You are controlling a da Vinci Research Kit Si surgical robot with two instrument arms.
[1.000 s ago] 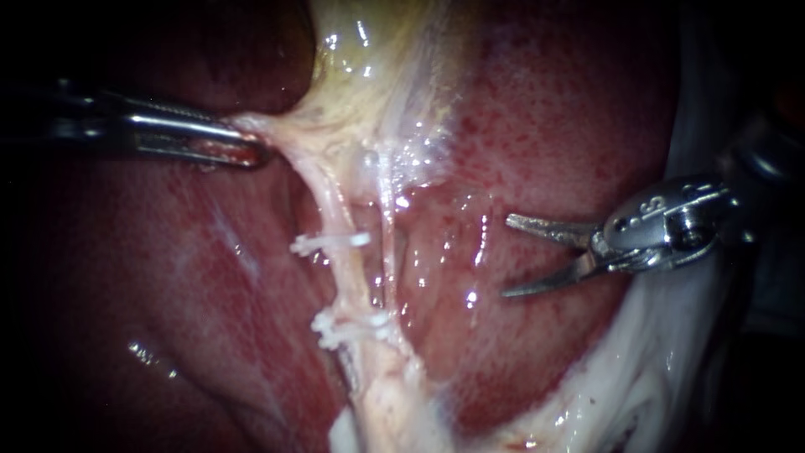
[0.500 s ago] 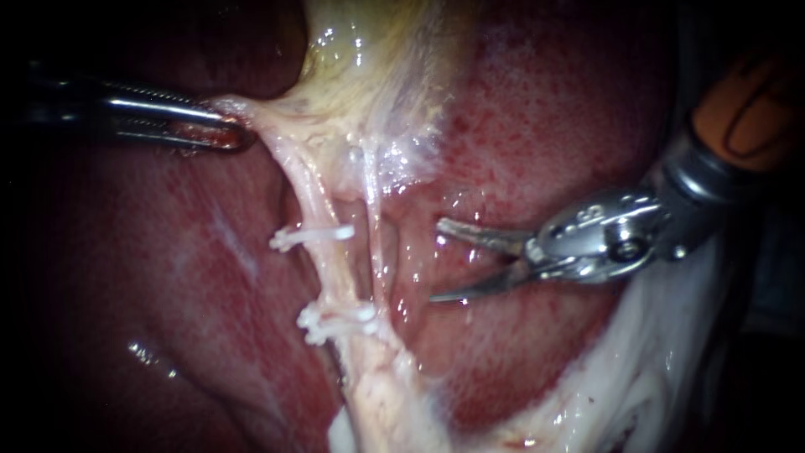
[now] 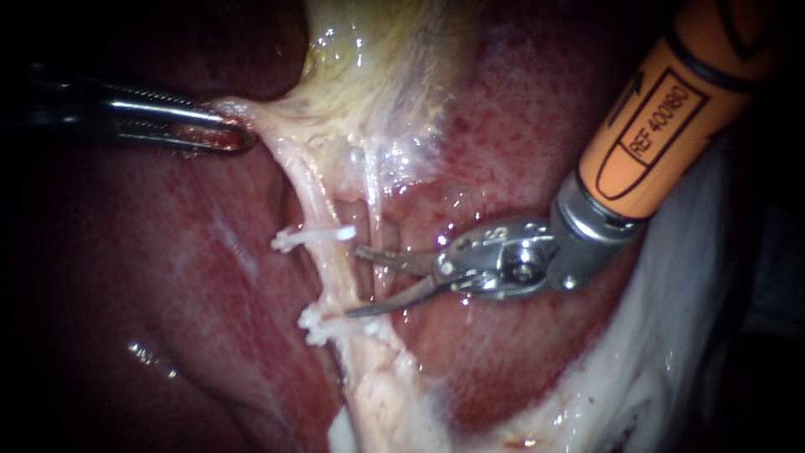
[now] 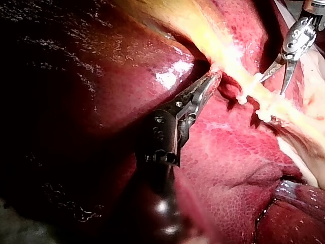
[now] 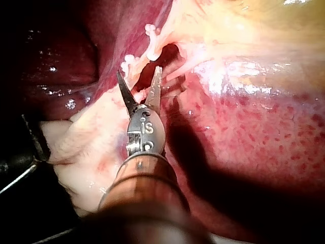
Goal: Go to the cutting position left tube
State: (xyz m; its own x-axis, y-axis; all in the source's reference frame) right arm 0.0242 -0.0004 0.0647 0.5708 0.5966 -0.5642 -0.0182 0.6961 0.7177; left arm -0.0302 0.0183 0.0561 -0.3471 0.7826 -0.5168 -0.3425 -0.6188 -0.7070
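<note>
Two instruments are at work. The right instrument carries an orange sleeve above its metal wrist, printed with a dark-outlined label and an arrow. There is also small stamped lettering on the wrist housing, seen again in the right wrist view.

Its two thin blades stand spread apart with nothing pinched. Their tips reach the near side of the left tube, which lies just ahead of them. The first clip sits just beyond one blade tip and the second clip just beyond the other, so the bare stretch between the clips faces the gap.

The thinner right tube runs beside the left one and crosses the space between the blades, near their tips. Whether they pass in front of it or around it cannot be told.

The left instrument has its jaws pressed together on pale tissue below the yellowish gallbladder. It holds that tissue taut, well apart from the blades.

In the left wrist view these jaws grip the same band, with both clips ahead of them. Red liver lies under everything, and whitish tissue lies beneath the right shaft.
</note>
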